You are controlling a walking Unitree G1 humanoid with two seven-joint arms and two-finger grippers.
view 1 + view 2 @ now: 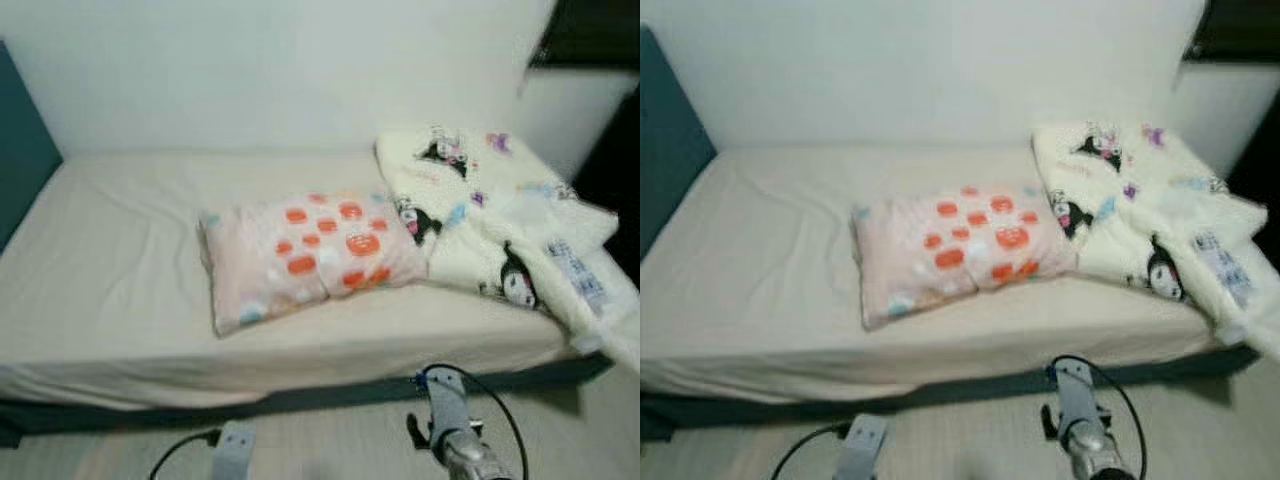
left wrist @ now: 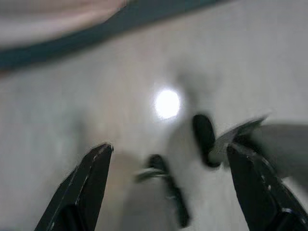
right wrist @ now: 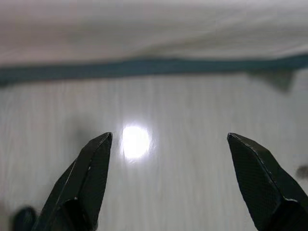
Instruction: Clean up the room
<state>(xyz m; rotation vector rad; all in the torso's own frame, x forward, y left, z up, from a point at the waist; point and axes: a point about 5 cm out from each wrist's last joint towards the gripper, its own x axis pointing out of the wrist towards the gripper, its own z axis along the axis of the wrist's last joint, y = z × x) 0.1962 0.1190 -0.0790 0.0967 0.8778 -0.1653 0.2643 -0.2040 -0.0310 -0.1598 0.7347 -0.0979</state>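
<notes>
A pink pillow (image 1: pixel 310 258) with orange dots lies across the middle of the bed (image 1: pixel 110 260). To its right sits a crumpled white blanket (image 1: pixel 500 225) with black cartoon figures, draped toward the bed's right end and hanging over its edge. Both silver arms hang low in front of the bed, left arm (image 1: pixel 232 452) and right arm (image 1: pixel 452 430). My left gripper (image 2: pixel 168 187) is open above the pale floor. My right gripper (image 3: pixel 168 185) is open too, pointing at the floor near the bed's base.
A teal headboard (image 1: pixel 22 150) stands at the bed's left end. A dark opening (image 1: pixel 585 35) shows at the upper right. Pale wood floor (image 3: pixel 183 130) runs along the bed's dark base (image 3: pixel 144 67). The robot's own leg and foot parts (image 2: pixel 207 139) show below the left gripper.
</notes>
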